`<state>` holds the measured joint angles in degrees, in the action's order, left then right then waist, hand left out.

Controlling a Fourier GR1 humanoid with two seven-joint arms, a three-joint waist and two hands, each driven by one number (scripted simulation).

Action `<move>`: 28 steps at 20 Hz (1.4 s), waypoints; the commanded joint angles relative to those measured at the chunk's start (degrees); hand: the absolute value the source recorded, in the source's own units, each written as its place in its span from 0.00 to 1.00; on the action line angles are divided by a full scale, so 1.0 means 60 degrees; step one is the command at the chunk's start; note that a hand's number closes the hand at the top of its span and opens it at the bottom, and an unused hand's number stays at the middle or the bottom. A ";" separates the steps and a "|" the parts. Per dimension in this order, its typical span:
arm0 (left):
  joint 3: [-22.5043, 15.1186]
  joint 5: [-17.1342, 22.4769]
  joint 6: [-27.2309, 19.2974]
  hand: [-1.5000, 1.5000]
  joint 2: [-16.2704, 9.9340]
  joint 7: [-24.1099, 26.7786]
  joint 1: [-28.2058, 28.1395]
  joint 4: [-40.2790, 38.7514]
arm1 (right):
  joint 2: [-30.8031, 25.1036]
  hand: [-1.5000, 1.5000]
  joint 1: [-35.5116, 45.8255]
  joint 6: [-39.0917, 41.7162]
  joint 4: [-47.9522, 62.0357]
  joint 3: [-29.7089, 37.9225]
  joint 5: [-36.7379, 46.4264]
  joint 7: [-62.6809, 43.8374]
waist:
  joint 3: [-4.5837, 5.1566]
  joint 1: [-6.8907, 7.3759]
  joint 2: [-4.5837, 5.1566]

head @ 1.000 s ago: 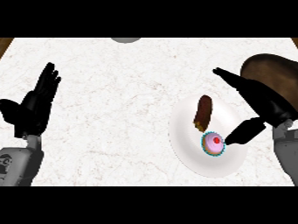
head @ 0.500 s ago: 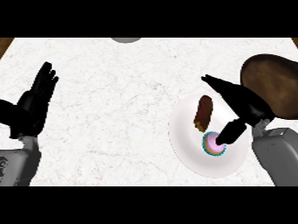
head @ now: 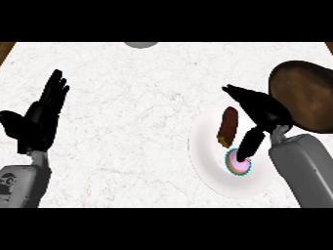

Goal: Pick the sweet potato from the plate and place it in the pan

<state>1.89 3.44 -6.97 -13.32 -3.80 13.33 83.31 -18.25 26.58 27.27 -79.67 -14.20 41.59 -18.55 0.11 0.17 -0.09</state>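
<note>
The right hand (head: 264,111), fingers spread, is hovering at three o'clock of the brown oblong sweet potato (head: 228,127) lying on the white round plate (head: 208,168); grasping comes next, then the dark round pan (head: 312,96) at two o'clock; the left hand (head: 37,119) is resting open.

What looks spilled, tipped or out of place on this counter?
Nothing stands out. The sweet potato and a pink cupcake sit on the white plate, and the brown pan lies flat beside it.

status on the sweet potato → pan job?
Nothing is done yet: the sweet potato lies on the plate beside a cupcake. In hand: the right hand is open beside the potato, not gripping it. The left hand rests open at the left. Left: grasp, lift, and place it in the pan.
</note>
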 commanded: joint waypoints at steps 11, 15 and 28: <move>0.0415 -0.0175 0.0332 0.50 -0.0011 -0.0401 -0.0068 0.0526 | 0.0789 0.00 -0.0241 -0.0305 0.1335 -0.0122 0.1530 0.0528 | -0.0018 -0.0014 0.0010; 0.0273 -0.0211 0.0501 0.50 0.0314 -0.0080 -0.0608 0.0668 | 0.1094 0.00 0.0695 0.0207 0.2152 0.0419 0.1551 0.0486 | -0.0018 0.0028 0.0013; 0.0459 -0.0482 0.0506 0.50 0.0451 -0.0073 -0.0636 0.0653 | 0.1098 1.00 0.0221 -0.0512 0.2601 0.0029 0.2474 0.2602 | -0.0018 -0.0003 0.0009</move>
<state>4.75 1.02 -4.12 -11.30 -4.72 12.56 84.99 -11.24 30.05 24.24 -62.24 -14.32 55.20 -4.77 0.14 0.24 -0.19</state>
